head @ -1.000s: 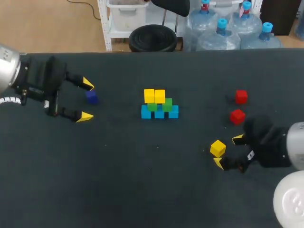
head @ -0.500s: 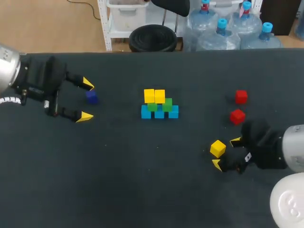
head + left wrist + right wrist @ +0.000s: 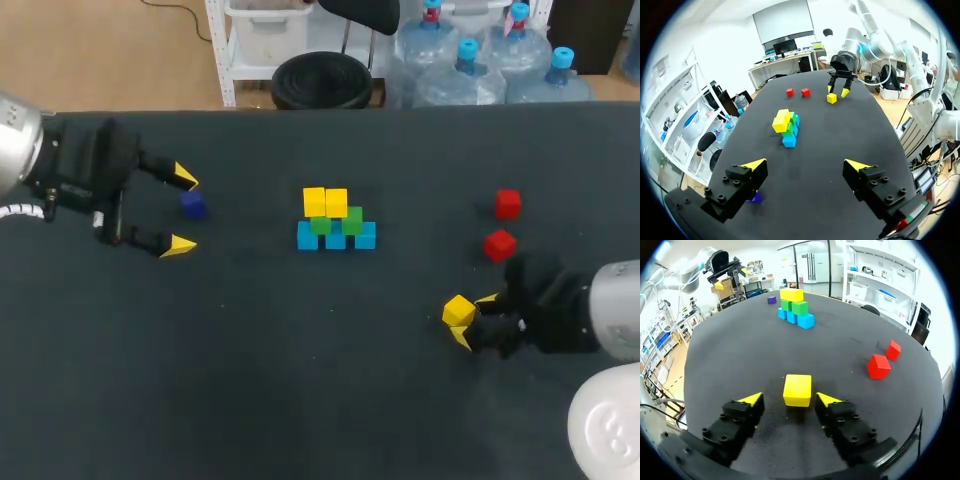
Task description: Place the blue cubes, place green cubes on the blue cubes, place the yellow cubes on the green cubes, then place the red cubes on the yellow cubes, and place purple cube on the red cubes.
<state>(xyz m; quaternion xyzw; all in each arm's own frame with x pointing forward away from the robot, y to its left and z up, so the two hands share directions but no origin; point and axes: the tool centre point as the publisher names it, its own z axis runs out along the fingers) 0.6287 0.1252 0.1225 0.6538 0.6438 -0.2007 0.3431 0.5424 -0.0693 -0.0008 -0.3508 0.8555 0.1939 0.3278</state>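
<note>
Mid-table stands a stack: three blue cubes (image 3: 335, 237) in a row, two green cubes (image 3: 351, 220) on them, two yellow cubes (image 3: 325, 201) on top. A loose yellow cube (image 3: 458, 310) (image 3: 797, 389) lies at the front right, between the fingers of my right gripper (image 3: 474, 318) (image 3: 788, 399); a narrow gap shows on each side, so it is open. Two red cubes (image 3: 508, 204) (image 3: 499, 245) lie behind it. At the left, my left gripper (image 3: 183, 211) (image 3: 807, 165) stands wide open above the purple cube (image 3: 193, 205) (image 3: 756, 198) without touching it.
My right arm's white body (image 3: 605, 425) fills the front right corner. The dark table (image 3: 300, 380) is bare between the stack and its front edge.
My right gripper has moved left so that the loose yellow cube is between its fingers, and the fingers have drawn closer together. The left arm has not moved.
</note>
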